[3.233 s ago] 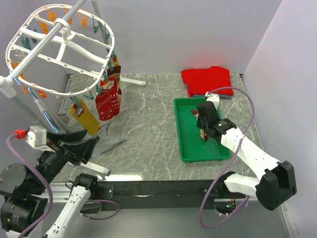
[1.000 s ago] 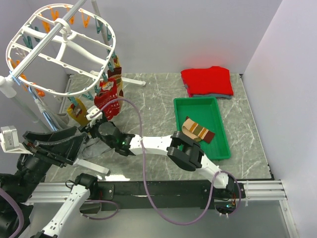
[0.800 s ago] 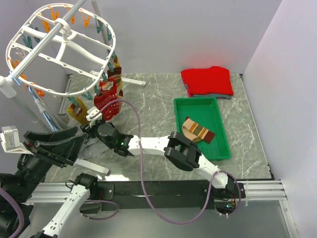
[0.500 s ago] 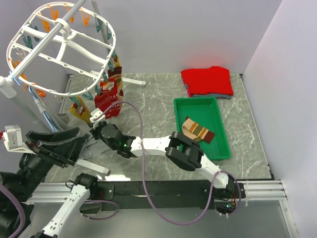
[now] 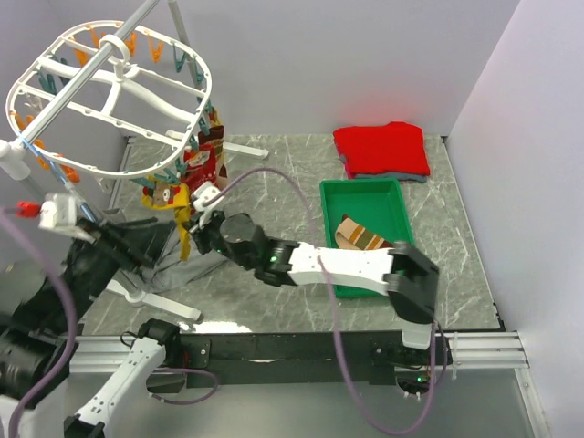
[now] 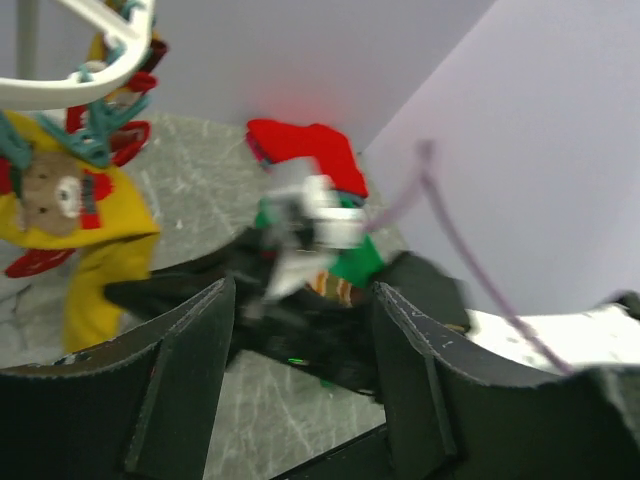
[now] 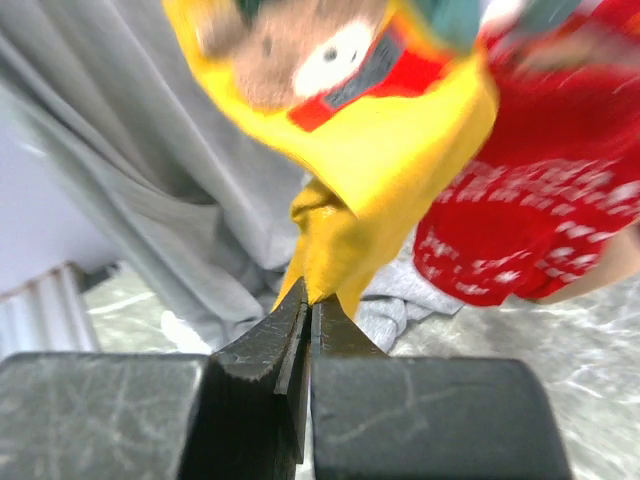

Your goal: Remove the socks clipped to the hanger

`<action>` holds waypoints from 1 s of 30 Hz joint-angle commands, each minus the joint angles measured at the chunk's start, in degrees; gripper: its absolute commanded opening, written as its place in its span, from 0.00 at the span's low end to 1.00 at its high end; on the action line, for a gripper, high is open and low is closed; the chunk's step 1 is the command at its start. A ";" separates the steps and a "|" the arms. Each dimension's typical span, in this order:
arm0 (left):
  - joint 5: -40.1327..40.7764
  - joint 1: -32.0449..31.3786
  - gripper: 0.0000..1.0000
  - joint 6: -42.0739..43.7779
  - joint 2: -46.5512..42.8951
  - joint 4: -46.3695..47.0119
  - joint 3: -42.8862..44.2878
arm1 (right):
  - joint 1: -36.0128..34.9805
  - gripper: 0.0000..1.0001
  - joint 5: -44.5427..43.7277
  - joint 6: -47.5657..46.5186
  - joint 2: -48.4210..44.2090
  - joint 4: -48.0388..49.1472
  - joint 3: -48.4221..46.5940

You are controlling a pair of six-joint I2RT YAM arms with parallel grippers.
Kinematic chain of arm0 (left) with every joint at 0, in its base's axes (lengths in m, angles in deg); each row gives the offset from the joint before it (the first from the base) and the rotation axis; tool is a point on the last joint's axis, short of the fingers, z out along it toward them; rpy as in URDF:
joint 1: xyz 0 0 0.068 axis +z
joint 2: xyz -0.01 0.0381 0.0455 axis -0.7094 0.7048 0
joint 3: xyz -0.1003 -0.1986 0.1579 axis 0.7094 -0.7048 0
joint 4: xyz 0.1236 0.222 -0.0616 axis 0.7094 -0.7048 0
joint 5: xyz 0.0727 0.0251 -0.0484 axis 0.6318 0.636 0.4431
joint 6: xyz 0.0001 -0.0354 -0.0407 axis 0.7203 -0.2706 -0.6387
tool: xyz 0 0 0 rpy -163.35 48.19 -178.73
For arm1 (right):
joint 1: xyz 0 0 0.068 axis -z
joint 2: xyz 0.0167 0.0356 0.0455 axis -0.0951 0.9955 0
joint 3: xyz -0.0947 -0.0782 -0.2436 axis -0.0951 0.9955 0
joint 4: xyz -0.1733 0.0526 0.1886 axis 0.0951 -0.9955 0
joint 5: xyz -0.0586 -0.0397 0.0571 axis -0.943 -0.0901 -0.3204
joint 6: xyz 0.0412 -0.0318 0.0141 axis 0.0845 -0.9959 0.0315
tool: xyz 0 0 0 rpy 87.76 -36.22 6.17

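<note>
The left gripper [image 6: 300,370] is wide apart and holds nothing. Over the worktop's far left corner, the yellow sock [image 7: 390,150] hangs clipped to the hanger [image 5: 117,66]. The right gripper [image 7: 308,305] pinches it tight partway down.

Green tray [image 5: 365,196] lying on marble worktop [image 5: 274,173]; folded red garment [image 5: 380,148] sitting just behind tray, against back wall.

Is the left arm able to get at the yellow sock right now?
Probably yes: the yellow sock hangs just ahead of the open left fingers. But the right fingers pinch its middle and partly block the way.
</note>
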 commanded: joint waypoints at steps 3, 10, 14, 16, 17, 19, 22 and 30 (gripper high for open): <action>7.75 -0.19 0.63 -0.24 4.93 1.21 -1.68 | -0.21 0.00 8.84 0.80 -10.14 -9.70 3.99; 9.43 -0.19 0.68 -2.35 4.14 7.72 -3.89 | 0.49 0.00 20.18 2.12 -16.46 -20.77 3.81; 11.53 -0.19 0.69 -3.32 4.50 8.69 -3.80 | 3.03 0.00 26.42 4.58 -19.72 -22.28 4.52; 12.67 -0.19 0.68 -3.93 4.67 8.34 -3.80 | 4.35 0.00 28.61 5.55 -21.04 -24.20 3.99; 14.34 -0.19 0.68 -4.02 4.85 8.26 -3.71 | 4.53 0.00 29.32 5.81 -21.48 -24.73 3.90; 15.93 -0.19 0.68 -4.11 5.37 7.73 -3.71 | 5.49 0.00 32.21 5.99 -22.53 -25.61 3.64; 17.69 -0.19 0.67 -5.16 6.16 8.34 -3.80 | 6.03 0.00 34.69 4.94 -23.15 -26.84 2.94; 23.06 -0.19 0.61 -13.68 8.01 7.99 -6.43 | 7.17 0.00 35.13 4.67 -24.47 -28.17 2.23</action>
